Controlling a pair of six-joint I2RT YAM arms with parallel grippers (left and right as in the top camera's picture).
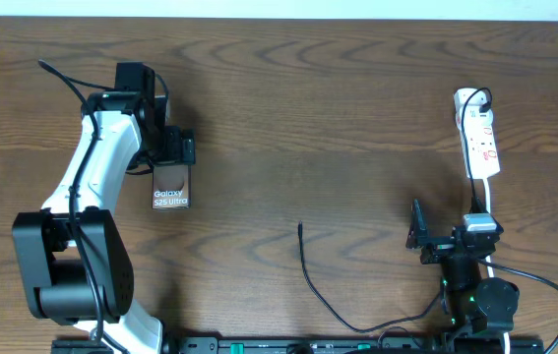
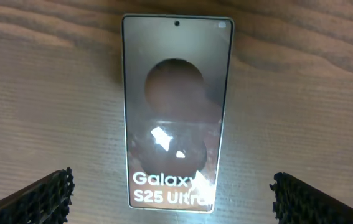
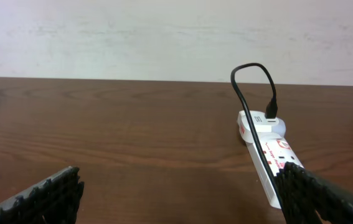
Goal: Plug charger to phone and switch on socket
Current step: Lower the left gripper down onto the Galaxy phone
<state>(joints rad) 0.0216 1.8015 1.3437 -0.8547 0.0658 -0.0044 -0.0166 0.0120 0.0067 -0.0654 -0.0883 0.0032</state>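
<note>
The phone (image 1: 170, 187) lies flat on the table at the left, its screen showing a brownish oval and white "Galaxy S25 Ultra" lettering; it also shows in the left wrist view (image 2: 176, 106). My left gripper (image 1: 173, 157) (image 2: 173, 199) is open and hovers over the phone, one finger on each side. The charger cable (image 1: 310, 280) lies loose mid-table, its plug tip (image 1: 300, 227) free. The white socket (image 1: 478, 133) (image 3: 260, 134) lies at the right, with the black cable (image 3: 251, 93) plugged into its far end. My right gripper (image 1: 418, 236) (image 3: 182, 199) is open and empty, near the strip's near end.
A white wall runs behind the table's far edge (image 3: 164, 78). The socket's white cord (image 1: 490, 202) runs down toward the right arm's base (image 1: 480, 295). The left arm's base (image 1: 67, 265) stands at the front left.
</note>
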